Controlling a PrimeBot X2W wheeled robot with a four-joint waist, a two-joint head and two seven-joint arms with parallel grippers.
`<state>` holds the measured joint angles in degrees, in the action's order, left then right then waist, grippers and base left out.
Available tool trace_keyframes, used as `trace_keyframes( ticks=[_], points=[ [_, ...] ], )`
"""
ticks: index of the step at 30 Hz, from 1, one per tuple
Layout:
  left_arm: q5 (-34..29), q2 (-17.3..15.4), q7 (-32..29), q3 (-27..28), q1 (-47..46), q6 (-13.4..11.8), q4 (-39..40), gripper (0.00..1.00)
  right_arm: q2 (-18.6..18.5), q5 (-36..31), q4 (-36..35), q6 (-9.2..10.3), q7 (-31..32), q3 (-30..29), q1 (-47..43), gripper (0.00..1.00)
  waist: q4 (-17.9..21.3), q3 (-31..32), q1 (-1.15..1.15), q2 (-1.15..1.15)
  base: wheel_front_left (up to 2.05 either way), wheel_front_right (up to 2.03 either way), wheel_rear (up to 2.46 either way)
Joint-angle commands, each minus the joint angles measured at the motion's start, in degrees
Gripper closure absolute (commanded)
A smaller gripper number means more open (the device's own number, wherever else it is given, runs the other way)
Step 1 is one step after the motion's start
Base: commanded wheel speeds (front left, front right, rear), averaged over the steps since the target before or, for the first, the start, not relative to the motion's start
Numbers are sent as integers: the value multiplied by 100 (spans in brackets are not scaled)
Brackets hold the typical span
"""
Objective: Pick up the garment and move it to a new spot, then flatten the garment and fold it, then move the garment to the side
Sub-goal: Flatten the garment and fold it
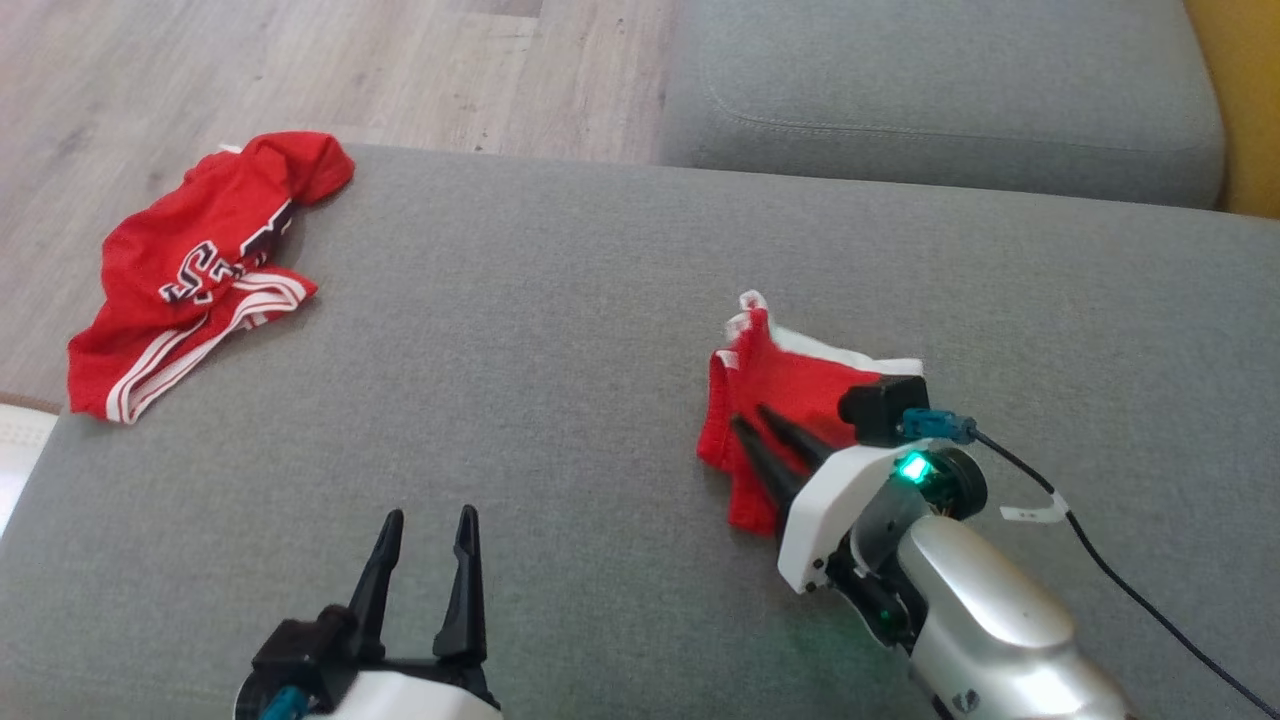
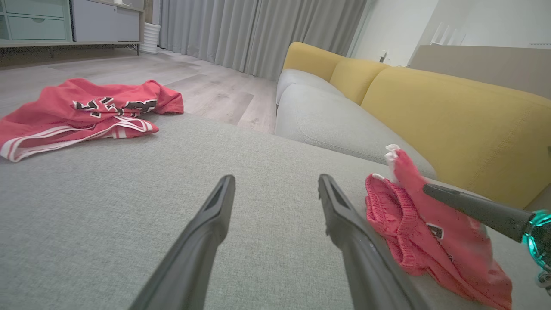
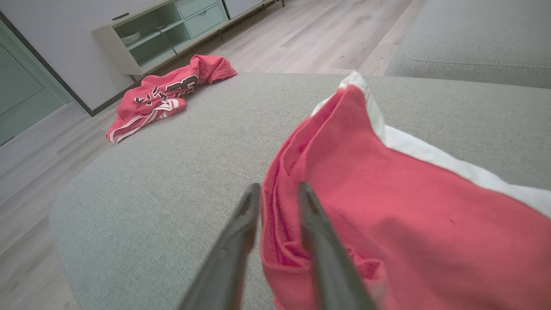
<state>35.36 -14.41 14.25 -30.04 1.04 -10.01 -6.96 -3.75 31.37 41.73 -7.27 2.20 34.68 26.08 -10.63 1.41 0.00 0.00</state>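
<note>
The garment (image 1: 790, 385), small, red and white-trimmed, lies bunched on the grey sofa seat (image 1: 560, 400) at the right. My right gripper (image 1: 755, 420) rests on its near edge. The jaws stand a little apart, with a fold of the garment (image 3: 387, 206) lying between the fingers (image 3: 241, 224). My left gripper (image 1: 430, 520) hovers open and empty over bare cushion near the front edge, well left of the garment. From the left wrist, the garment (image 2: 413, 228) sits to the right of that gripper (image 2: 275, 181), with one right finger (image 2: 473, 209) over it.
A second red garment (image 1: 195, 270) with white stripes and lettering lies crumpled at the seat's far left corner, partly over the edge. Behind are another grey cushion (image 1: 940, 90), a yellow backrest (image 2: 452, 112) and wooden floor (image 1: 120, 90). A black cable (image 1: 1130, 590) trails from the right wrist.
</note>
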Motion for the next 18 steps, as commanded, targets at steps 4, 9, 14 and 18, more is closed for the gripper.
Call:
trace_keyframes(
  ticks=[4,9,14,18],
  points=[
    [-30,8,53,120,-234,24,148,0,87,20,-217,-22,-258,66,63,0,103,26,0,0,0,0,0],
    [-30,27,53,74,-213,18,145,0,87,-78,-320,-22,-482,-135,5,0,212,37,0,0,0,0,0],
    [-24,29,54,52,-197,19,148,0,87,-350,-378,-22,-680,-671,-52,0,295,32,0,0,0,0,0],
    [-26,35,55,31,-196,14,153,0,71,-697,-385,-22,-730,-1242,-101,0,327,18,0,0,0,0,0]
  ],
)
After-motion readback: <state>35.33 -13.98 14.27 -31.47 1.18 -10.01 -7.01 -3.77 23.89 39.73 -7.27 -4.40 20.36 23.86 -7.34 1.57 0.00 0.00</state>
